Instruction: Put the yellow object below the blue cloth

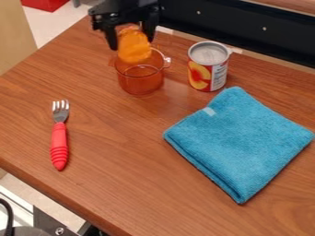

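My gripper [131, 38] hangs at the upper left of the camera view, over the back of the table. It is shut on the yellow object [134, 45], which looks orange-yellow and stands upright between the two fingers. The object's lower end is at the rim of a see-through orange pot; whether it dips inside is hard to tell. The blue cloth [242, 140] lies folded flat on the right side of the table, with a small pale tag near its upper left edge.
The clear orange pot [140, 83] stands directly under the gripper. A can [208, 67] with a fruit label is just right of it, behind the cloth. A fork with a red handle [59, 145] lies at the left. The wooden table's front edge [67, 203] slants across the lower left.
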